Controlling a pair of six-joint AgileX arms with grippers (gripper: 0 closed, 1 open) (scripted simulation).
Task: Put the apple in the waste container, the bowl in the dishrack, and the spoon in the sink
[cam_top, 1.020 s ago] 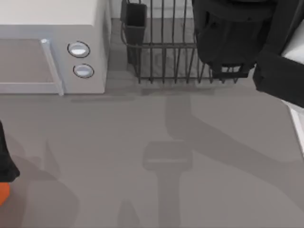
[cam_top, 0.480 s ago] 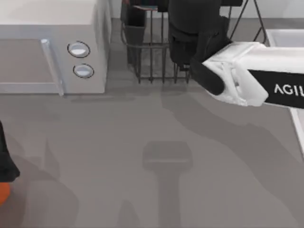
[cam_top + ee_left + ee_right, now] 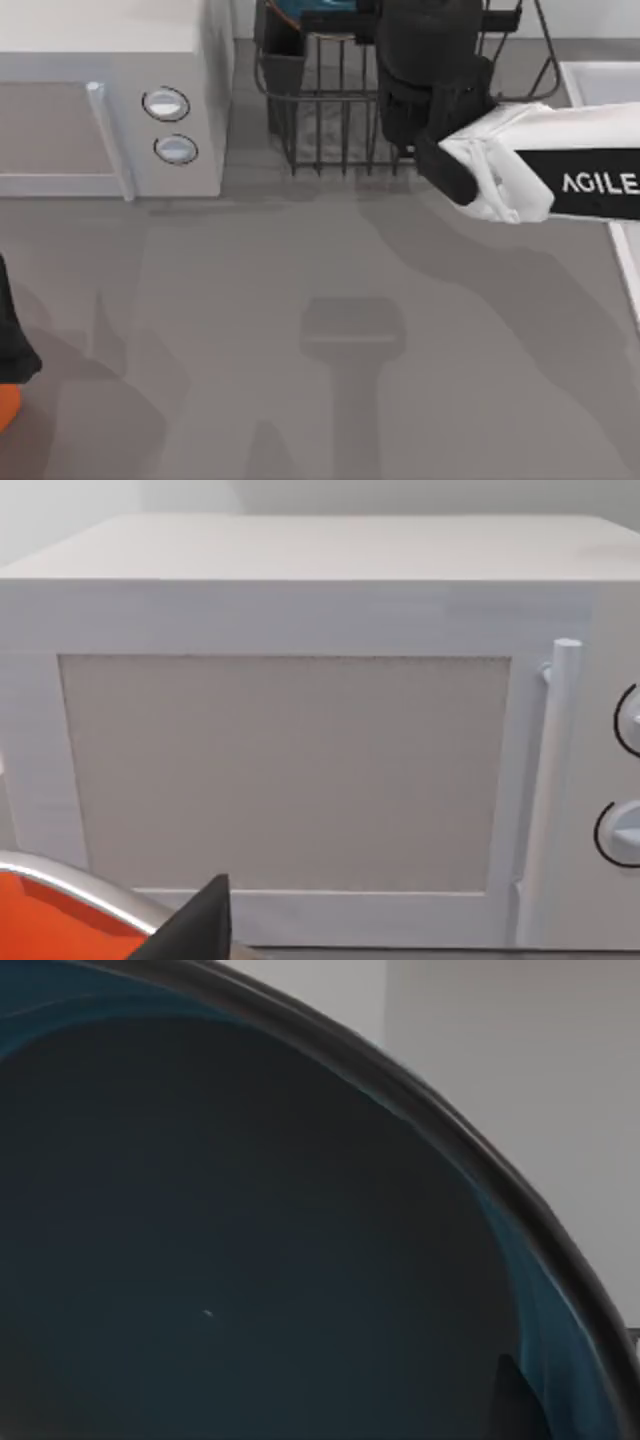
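Top view, near edge first: your left arm sits parked at the table's left edge with something orange beside it, same as half a second back. The left wrist view faces the white microwave, an orange shape with a metal rim low in that frame; can't tell whether that gripper is open or closed. Mid-table is just arm shadow. Farther back, your right arm has edged right and deeper over the dishrack since half a second ago, and a sliver of the blue bowl now shows at the rack's far end. The right wrist view is up against the bowl's dark interior, so it's probably still gripped, with a dark fingertip showing at the rim, low right. My read: bowl placement is nearly done, release comes next.
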